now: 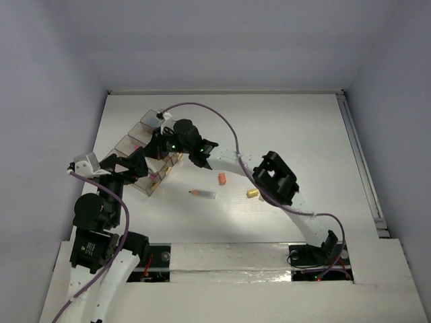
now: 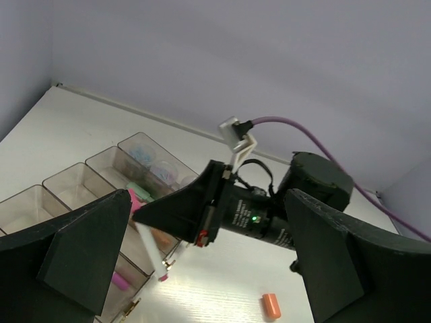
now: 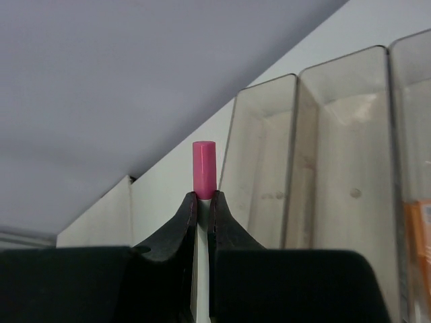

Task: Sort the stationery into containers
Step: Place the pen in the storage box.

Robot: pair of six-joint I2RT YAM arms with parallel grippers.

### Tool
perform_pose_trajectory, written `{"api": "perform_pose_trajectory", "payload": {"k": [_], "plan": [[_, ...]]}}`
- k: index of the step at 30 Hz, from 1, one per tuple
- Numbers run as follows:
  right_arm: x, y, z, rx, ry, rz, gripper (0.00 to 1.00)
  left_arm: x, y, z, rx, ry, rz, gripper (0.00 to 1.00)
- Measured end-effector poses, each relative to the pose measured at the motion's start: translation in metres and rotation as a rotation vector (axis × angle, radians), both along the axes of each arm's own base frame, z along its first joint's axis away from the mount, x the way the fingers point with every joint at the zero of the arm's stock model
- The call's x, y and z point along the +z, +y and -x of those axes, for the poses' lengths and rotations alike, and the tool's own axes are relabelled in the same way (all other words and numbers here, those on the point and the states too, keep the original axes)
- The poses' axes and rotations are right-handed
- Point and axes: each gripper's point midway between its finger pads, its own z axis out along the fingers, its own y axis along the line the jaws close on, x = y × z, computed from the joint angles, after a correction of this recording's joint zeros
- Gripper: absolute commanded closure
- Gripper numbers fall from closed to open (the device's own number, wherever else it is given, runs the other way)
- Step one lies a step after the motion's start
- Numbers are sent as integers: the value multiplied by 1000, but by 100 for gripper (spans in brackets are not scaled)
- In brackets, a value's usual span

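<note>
The right gripper (image 3: 203, 196) is clamped tight on a thin white pen with a pink cap (image 3: 203, 165). The cap pokes out past the fingertips, and the pen is held just over the row of clear smoky plastic containers (image 3: 337, 168). To finish this placing well, I judge the pen should be turned to lie along one box's length and lowered inside its walls before release; dropped crosswise, it would likely bridge the rims. The left gripper (image 1: 135, 165) hangs just beside the row, jaws wide apart and empty. The left wrist view shows what the right wrist view hides: the white shaft slanting down below the fingers, and bluish round discs (image 2: 145, 156) in the farthest box. The top view adds a loose white pen (image 1: 202, 194), a stubby orange stick (image 1: 222, 178) and a yellow stick (image 1: 252, 193) on the white table (image 1: 303, 134), apart from the row.
</note>
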Motion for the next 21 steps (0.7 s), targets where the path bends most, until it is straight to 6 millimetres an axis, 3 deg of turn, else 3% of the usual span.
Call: {"api": "perform_pose_trajectory", "payload": {"k": [7, 13, 21], "plan": [[7, 34, 27, 73, -21, -31, 100, 0, 0, 0, 0, 0, 0, 3], [10, 47, 33, 82, -37, -46, 100, 0, 0, 0, 0, 0, 0, 3], [-28, 53, 26, 69, 3, 18, 98, 0, 0, 0, 0, 0, 0, 3]]}}
